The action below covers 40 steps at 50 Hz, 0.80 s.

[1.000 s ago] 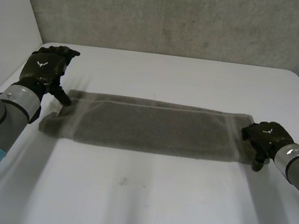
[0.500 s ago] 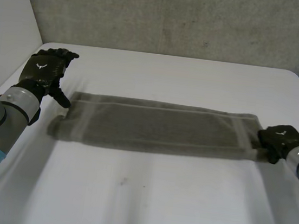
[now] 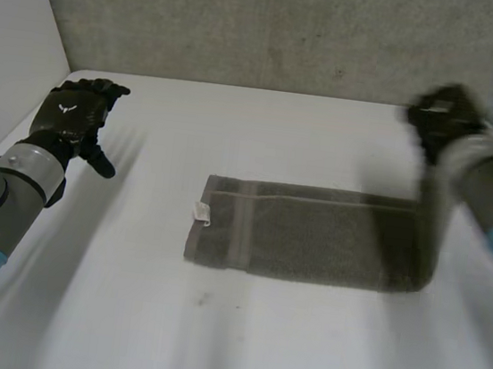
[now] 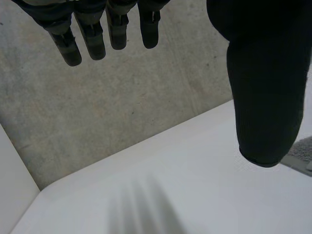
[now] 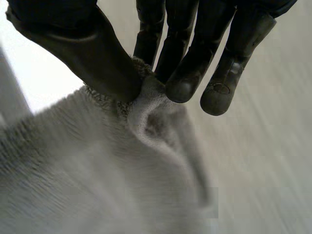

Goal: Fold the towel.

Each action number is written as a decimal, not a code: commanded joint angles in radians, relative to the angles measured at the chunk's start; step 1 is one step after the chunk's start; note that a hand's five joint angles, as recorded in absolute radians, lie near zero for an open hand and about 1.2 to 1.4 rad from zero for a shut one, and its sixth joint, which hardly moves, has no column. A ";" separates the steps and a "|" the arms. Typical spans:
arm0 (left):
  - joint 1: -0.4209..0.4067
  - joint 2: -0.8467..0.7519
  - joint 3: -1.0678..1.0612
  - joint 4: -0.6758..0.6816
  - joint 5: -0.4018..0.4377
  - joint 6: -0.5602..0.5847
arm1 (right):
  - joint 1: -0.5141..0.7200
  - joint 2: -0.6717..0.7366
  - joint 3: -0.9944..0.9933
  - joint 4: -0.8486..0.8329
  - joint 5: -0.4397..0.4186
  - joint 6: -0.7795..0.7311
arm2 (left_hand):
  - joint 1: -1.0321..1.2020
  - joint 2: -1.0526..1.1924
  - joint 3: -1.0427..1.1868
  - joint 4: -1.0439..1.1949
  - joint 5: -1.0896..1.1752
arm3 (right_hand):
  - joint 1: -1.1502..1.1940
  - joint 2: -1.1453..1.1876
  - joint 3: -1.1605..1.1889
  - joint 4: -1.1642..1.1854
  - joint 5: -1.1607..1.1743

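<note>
Towel (image 3: pixel 312 238) — grey, one item. You have it lying as a long band on the white surface (image 3: pixel 236 345), right of centre, its length running across the head view. A small white tag (image 3: pixel 200 212) sits at its left end. Its right end leaves the surface and rises to the right hand (image 3: pixel 442 118).

Right hand — raised above the far right part of the surface, over the towel's right end. In its wrist view the thumb and fingers are closed on a bunched bit of the towel's edge, pinching it between them. The rest of the cloth hangs away below the palm.

Left hand (image 3: pixel 73 114) — at the far left of the surface, well apart from the towel's left end. Its fingers are straight and spread, the thumb out to one side, and you hold nothing in it. In its wrist view a corner of the towel shows beyond the thumb, not touching it.

Wall (image 3: pixel 275 26) — grey concrete, behind the surface.
</note>
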 commanded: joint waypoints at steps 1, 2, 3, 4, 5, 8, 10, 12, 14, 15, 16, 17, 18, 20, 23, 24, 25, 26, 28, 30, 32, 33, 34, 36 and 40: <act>-0.005 0.002 -0.005 0.000 0.001 0.000 | 0.450 0.193 -0.028 -0.007 0.001 0.011 | 0.003 0.009 0.012 0.010 -0.028 | 0.085 0.095 0.062 0.059 0.069; -0.003 0.002 -0.005 0.000 0.001 0.000 | 0.451 0.194 -0.028 -0.007 0.001 0.011 | 0.000 0.006 0.009 0.007 -0.031 | 0.085 0.095 0.062 0.059 0.069; -0.003 0.002 -0.005 0.000 0.001 0.000 | 0.492 0.229 -0.024 -0.007 0.001 0.011 | 0.000 0.006 0.009 0.007 -0.031 | 0.085 0.095 0.062 0.059 0.069; -0.005 0.002 -0.005 0.002 0.001 0.000 | 0.492 0.229 -0.024 -0.007 0.001 0.011 | 0.003 0.009 0.012 0.010 -0.028 | 0.085 0.095 0.062 0.059 0.069; -0.005 0.002 -0.005 0.002 0.001 0.002 | 0.521 0.256 -0.017 -0.009 0.000 0.009 | 0.000 0.006 0.009 0.007 -0.031 | 0.085 0.095 0.062 0.059 0.069; -0.008 0.002 -0.006 0.000 0.001 0.002 | 0.552 0.301 -0.017 -0.016 0.001 0.008 | 0.003 0.009 0.012 0.010 -0.028 | 0.085 0.095 0.062 0.059 0.069; -0.012 0.002 -0.006 0.000 0.001 0.003 | 0.553 0.312 -0.019 -0.020 0.007 0.005 | 0.000 0.006 0.009 0.007 -0.031 | -0.013 -0.004 -0.036 -0.040 -0.029; -0.015 0.002 -0.008 0.000 0.001 0.003 | 0.553 0.310 -0.016 -0.018 0.018 0.003 | 0.000 0.006 0.009 0.007 -0.031 | -0.586 -0.576 -0.609 -0.613 -0.602; -0.020 0.002 -0.008 -0.001 0.001 0.002 | 0.543 0.274 0.005 -0.016 0.044 0.018 | 0.000 0.006 0.009 0.007 -0.031 | -1.136 -1.127 -1.159 -1.163 -1.152; -0.031 0.002 -0.008 -0.005 0.001 0.003 | 0.543 0.274 0.006 -0.016 0.044 0.018 | 0.000 0.006 0.009 0.007 -0.031 | -1.136 -1.127 -1.159 -1.163 -1.152; -0.031 0.002 -0.008 -0.005 0.001 0.003 | 0.535 0.222 0.031 -0.024 0.050 0.025 | 0.000 0.006 0.009 0.007 -0.031 | -1.136 -1.127 -1.159 -1.163 -1.152; -0.052 0.004 -0.008 -0.008 0.001 0.002 | 0.514 0.167 0.071 -0.036 0.047 0.040 | 0.000 0.006 0.009 0.007 -0.031 | -1.136 -1.127 -1.159 -1.163 -1.152; -0.076 0.004 -0.006 -0.009 0.000 0.002 | 0.514 0.166 0.072 -0.036 0.047 0.040 | 0.000 0.006 0.009 0.007 -0.031 | -1.136 -1.127 -1.159 -1.163 -1.152; -0.101 0.007 -0.005 -0.011 0.000 0.000 | 0.436 0.050 0.177 -0.100 0.036 0.113 | 0.000 0.006 0.009 0.007 -0.031 | -1.136 -1.127 -1.159 -1.163 -1.152; -0.149 0.031 0.003 -0.012 -0.002 0.000 | 0.395 -0.010 0.236 -0.130 0.029 0.158 | 0.000 0.006 0.009 0.007 -0.031 | -1.136 -1.127 -1.159 -1.163 -1.152; -0.173 0.045 0.008 -0.012 -0.002 0.000 | 0.361 -0.062 0.290 -0.150 0.018 0.201 | 0.003 0.009 0.012 0.010 -0.028 | -1.136 -1.127 -1.159 -1.163 -1.152; -0.173 0.045 0.008 -0.012 -0.002 0.000 | 0.325 -0.102 0.341 -0.162 0.003 0.239 | 0.003 0.009 0.012 0.010 -0.028 | -1.136 -1.127 -1.159 -1.163 -1.152; -0.198 0.051 0.015 -0.012 -0.003 0.000 | 0.325 -0.102 0.342 -0.162 0.003 0.239 | 0.003 0.009 0.012 0.010 -0.028 | -1.136 -1.127 -1.159 -1.163 -1.152; -0.216 0.048 0.023 -0.011 -0.005 0.000 | 0.241 -0.133 0.422 -0.161 -0.029 0.284 | 0.003 0.009 0.012 0.010 -0.028 | -1.136 -1.127 -1.159 -1.163 -1.152; -0.235 0.039 0.032 -0.011 -0.008 0.000 | 0.204 -0.137 0.453 -0.158 -0.043 0.285 | 0.003 0.009 0.012 0.010 -0.028 | -1.136 -1.127 -1.159 -1.163 -1.152; -0.276 -0.002 0.046 -0.009 -0.011 0.003 | 0.170 -0.139 0.487 -0.158 -0.056 0.278 | 0.006 0.012 0.015 0.013 -0.025 | -1.136 -1.127 -1.159 -1.163 -1.152; -0.276 -0.003 0.046 -0.009 -0.011 0.003 | 0.138 -0.139 0.521 -0.159 -0.065 0.269 | 0.006 0.012 0.015 0.013 -0.025 | -1.136 -1.127 -1.159 -1.163 -1.152; -0.300 -0.031 0.055 -0.009 -0.012 0.005 | 0.138 -0.139 0.521 -0.159 -0.065 0.268 | 0.006 0.012 0.015 0.013 -0.025 | -1.136 -1.127 -1.159 -1.163 -1.152; -0.322 -0.056 0.064 -0.011 -0.014 0.008 | 0.058 -0.128 0.579 -0.171 -0.080 0.247 | 0.006 0.012 0.015 0.013 -0.025 | -1.136 -1.127 -1.159 -1.163 -1.152; -0.339 -0.093 0.069 -0.011 -0.014 0.012 | 0.003 -0.102 0.611 -0.181 -0.100 0.216 | 0.006 0.012 0.015 0.013 -0.025 | -1.136 -1.127 -1.159 -1.163 -1.152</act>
